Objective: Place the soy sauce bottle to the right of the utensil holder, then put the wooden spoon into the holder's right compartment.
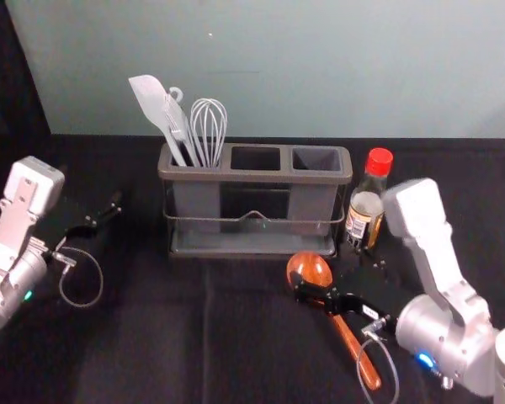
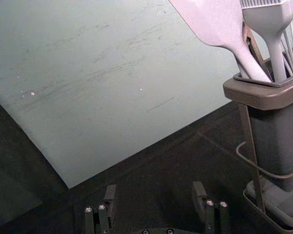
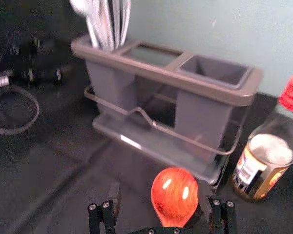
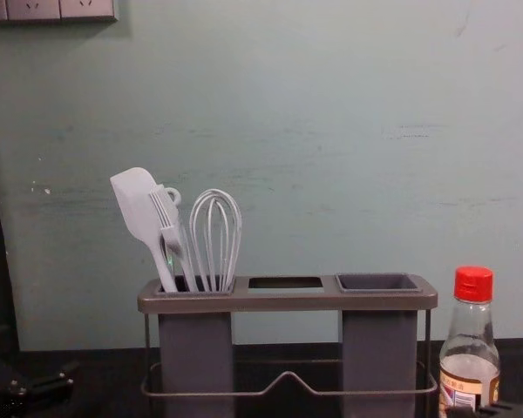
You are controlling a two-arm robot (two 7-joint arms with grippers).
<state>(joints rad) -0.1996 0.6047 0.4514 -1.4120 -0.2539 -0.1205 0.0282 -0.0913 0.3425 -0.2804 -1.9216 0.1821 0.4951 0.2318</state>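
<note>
My right gripper [image 1: 340,276], open, is in front of the utensil holder [image 1: 252,176], at the bowl end of the wooden spoon [image 1: 348,337]. In the right wrist view the bowl lies between my parted fingers, nearer one than the other; against the dark cloth [image 1: 151,337] I cannot tell whether that finger touches it. The spoon rests on the cloth, bowl toward the holder, handle slanting back toward me and to the right. The soy sauce bottle [image 1: 366,210], red-capped and upright, stands just beside the holder's right end. The holder's left compartment carries a spatula [image 1: 151,97], a brush [image 2: 271,22] and a whisk [image 1: 209,126]. My left gripper [image 1: 88,192] is parked to the holder's left, fingers apart.
</note>
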